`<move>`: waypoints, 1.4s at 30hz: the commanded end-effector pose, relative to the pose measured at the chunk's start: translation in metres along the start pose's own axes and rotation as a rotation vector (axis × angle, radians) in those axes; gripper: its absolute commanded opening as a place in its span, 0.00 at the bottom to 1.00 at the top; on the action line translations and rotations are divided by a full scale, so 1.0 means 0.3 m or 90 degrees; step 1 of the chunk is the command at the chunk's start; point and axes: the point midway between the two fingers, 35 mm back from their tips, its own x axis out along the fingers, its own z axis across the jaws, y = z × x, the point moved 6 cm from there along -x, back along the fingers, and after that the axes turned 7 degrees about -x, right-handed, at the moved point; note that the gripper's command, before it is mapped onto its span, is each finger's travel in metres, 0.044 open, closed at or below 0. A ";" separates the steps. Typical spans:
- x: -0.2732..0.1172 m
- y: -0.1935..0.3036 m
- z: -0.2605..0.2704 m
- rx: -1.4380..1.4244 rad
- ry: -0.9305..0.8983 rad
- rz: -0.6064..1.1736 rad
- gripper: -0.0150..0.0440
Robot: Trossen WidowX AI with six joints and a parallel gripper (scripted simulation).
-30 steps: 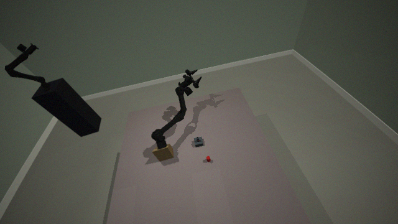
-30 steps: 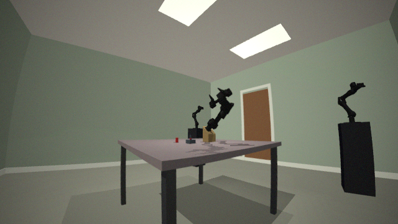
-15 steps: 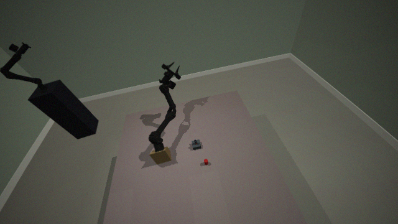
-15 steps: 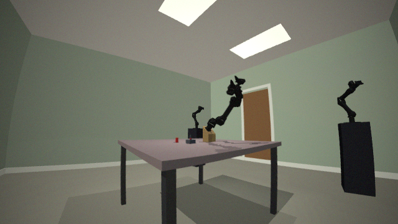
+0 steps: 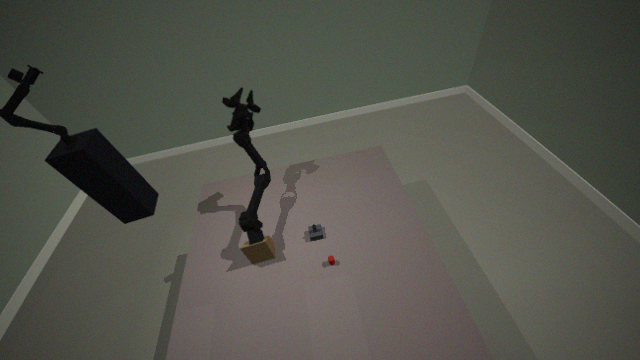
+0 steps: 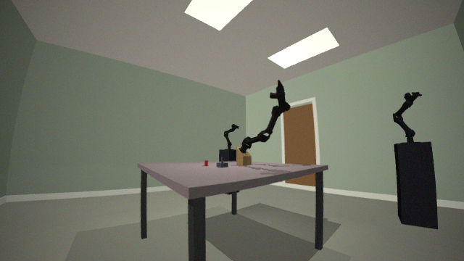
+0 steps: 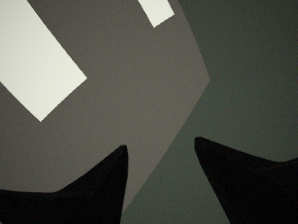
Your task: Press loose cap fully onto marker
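The pincer is open; the wrist view shows a gap between its fingers, their bases cut off, while the exterior view merges them. Well below the pincer, the top view shows the red cap beside the holder block, its marker too small to detail.

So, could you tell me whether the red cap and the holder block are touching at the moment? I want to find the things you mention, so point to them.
Apart. The top view shows bare table between the red cap (image 5: 331, 260) (image 6: 206, 163) and the holder block (image 5: 316, 232) (image 6: 222, 164), and the exterior view shows a gap too.
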 end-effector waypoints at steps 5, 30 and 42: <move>0.013 -0.149 0.323 0.222 -0.095 -0.037 0.67; 0.136 -1.006 0.631 0.787 -0.206 -0.322 0.67; 0.094 -1.581 0.450 1.001 -0.312 -0.610 0.67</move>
